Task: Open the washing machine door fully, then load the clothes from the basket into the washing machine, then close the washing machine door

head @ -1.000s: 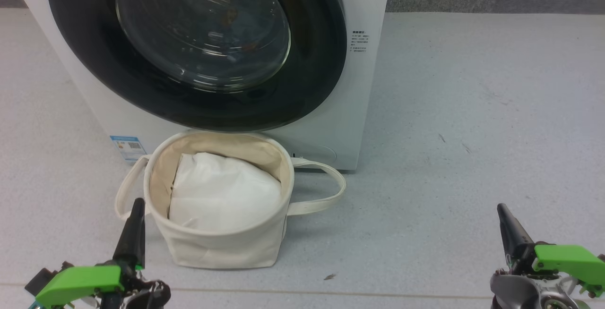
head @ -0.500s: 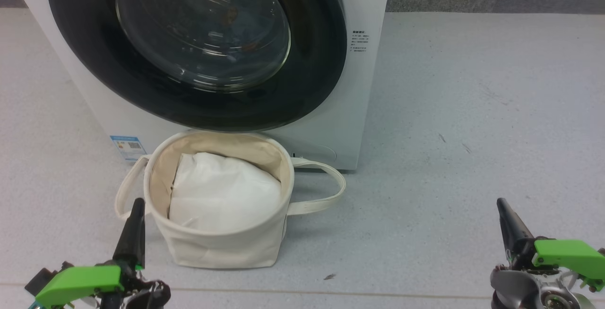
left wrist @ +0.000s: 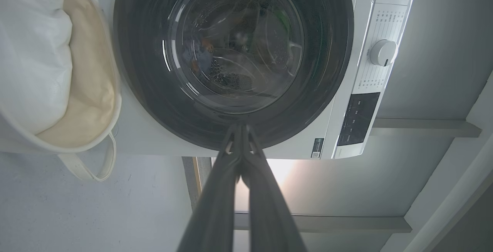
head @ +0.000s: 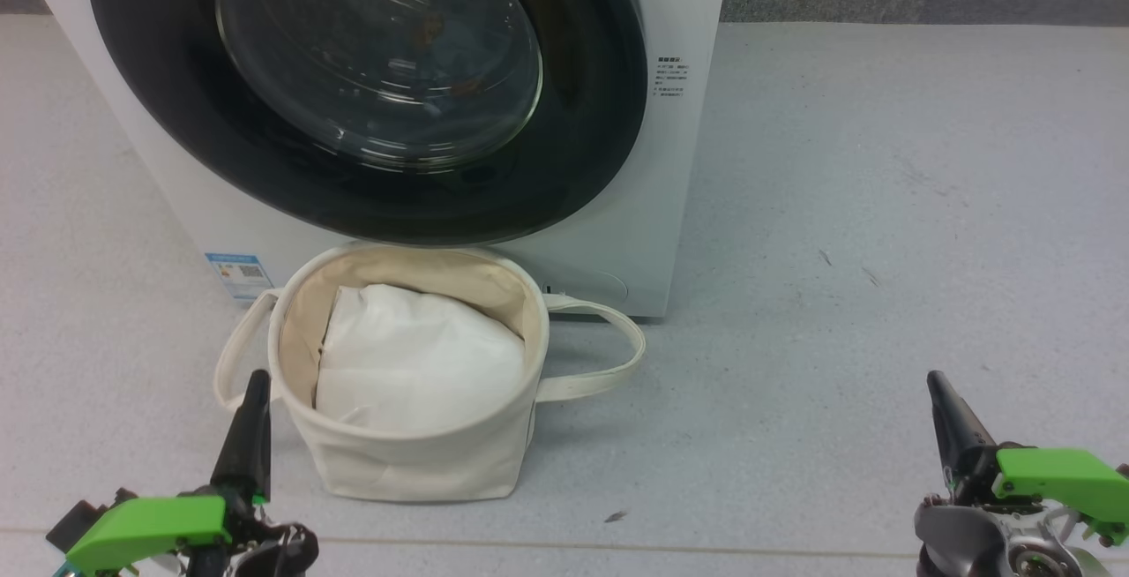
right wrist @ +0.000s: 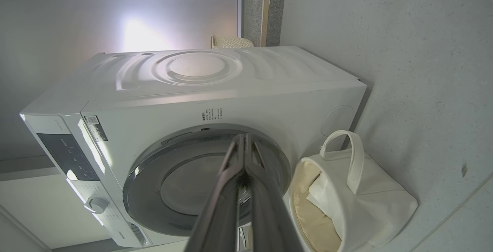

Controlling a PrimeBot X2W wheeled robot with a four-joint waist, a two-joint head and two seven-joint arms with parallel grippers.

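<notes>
cream canvas basket [head: 414,462] sits before the closed washing machine door [head: 370,92].
left gripper [head: 256,380], right gripper [head: 933,380] pinched together, empty; orange flecks on the door glass, perhaps reflections.

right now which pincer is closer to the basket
Left. The left pincer is shut right beside the canvas basket, at its left wall. The right pincer, also shut, is far off to the basket's right, across a stretch of grey floor.
</notes>
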